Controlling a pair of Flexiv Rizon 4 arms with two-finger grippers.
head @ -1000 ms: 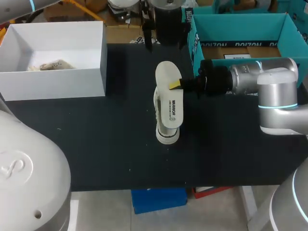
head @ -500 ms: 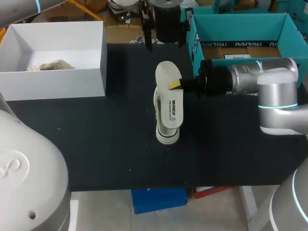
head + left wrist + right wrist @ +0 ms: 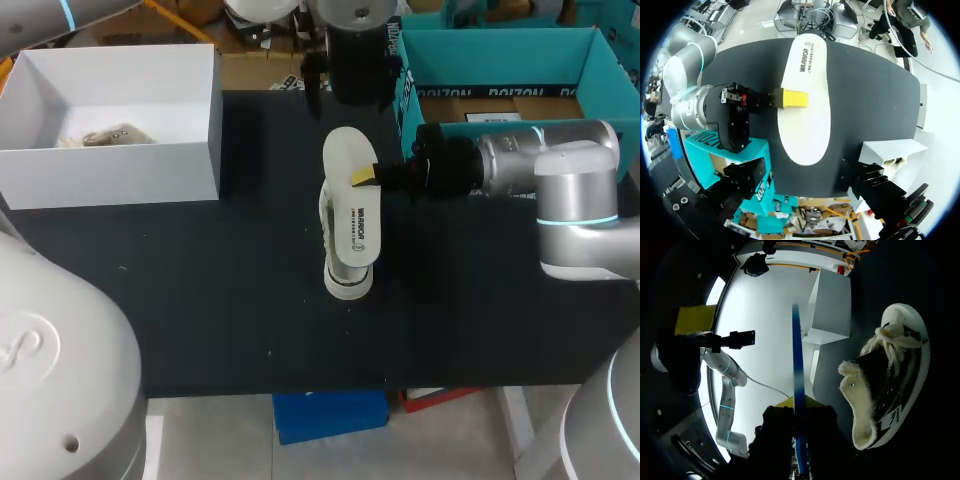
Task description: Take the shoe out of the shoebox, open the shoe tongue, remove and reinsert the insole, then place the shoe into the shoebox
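Observation:
A white insole (image 3: 347, 153) hangs flat above the table, and my right gripper (image 3: 364, 177) is shut on its edge, reaching in from the right. Under it a black lace-up shoe (image 3: 350, 255) lies on the dark table. In the right wrist view the insole (image 3: 797, 390) shows edge-on as a thin blue strip between my fingers (image 3: 797, 440), with the shoe (image 3: 887, 385) beside it. My left gripper (image 3: 350, 55) hovers open over the table's far edge. In the left wrist view it (image 3: 810, 182) looks down on the insole (image 3: 805, 105), with nothing between its fingers.
An open white shoebox (image 3: 200, 150) with crumpled paper inside stands at the back left. A teal box (image 3: 405, 90) sits at the back right, behind my right arm. The dark table (image 3: 200, 300) is bare in front of and to the left of the shoe.
My left gripper has shifted a little to the right above the table's far edge. The right arm, the insole and the shoe have not moved.

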